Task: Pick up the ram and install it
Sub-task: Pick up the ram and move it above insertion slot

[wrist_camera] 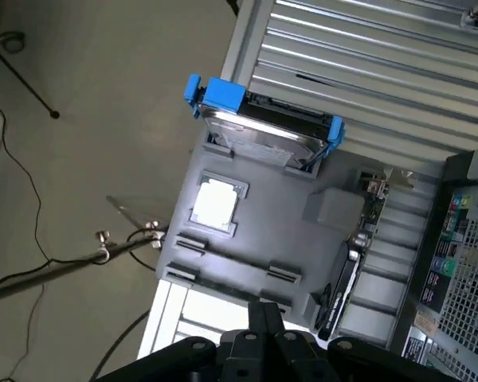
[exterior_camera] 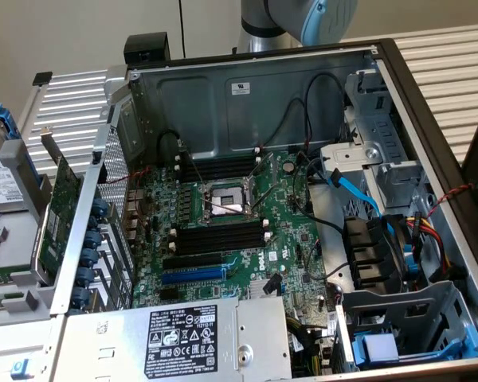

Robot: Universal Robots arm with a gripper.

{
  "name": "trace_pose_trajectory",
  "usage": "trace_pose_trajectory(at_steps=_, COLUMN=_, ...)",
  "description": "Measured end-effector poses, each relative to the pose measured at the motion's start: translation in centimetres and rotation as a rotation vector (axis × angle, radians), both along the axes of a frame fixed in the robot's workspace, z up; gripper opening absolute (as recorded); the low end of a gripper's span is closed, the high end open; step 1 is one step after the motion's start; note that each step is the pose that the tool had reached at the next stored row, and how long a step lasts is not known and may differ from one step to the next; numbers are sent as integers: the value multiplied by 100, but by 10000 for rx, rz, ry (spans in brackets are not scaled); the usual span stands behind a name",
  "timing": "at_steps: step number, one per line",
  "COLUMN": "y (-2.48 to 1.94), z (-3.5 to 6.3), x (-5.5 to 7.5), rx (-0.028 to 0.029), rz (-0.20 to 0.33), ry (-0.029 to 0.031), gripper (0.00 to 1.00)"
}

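On the grey tray (wrist_camera: 303, 239) a hard drive (wrist_camera: 259, 135) in a blue caddy (wrist_camera: 223, 94), a square processor (wrist_camera: 215, 203) and an expansion card (exterior_camera: 60, 207) are held. What appears to be the ram (exterior_camera: 8, 274) is seen as a green strip in that tray, at the exterior view's left. A motherboard (exterior_camera: 247, 231) is housed in the open computer case (exterior_camera: 207, 103). The gripper (wrist_camera: 264, 306) is clenched on nothing above the tray. The black label (exterior_camera: 183, 334) on the power supply (exterior_camera: 103, 350) is printed too small to be read.

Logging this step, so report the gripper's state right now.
Gripper: closed, with nothing visible between its fingers, above the grey tray.
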State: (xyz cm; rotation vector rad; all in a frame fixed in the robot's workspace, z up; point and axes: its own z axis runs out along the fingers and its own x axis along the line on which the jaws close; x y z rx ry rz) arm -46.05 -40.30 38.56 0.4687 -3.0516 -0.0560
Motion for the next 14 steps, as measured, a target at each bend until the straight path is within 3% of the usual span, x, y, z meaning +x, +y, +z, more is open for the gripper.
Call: trace_pose_trajectory(at_steps=14, y=0, z=-7, x=0, rx=0, rz=2546, ry=1, gripper=11)
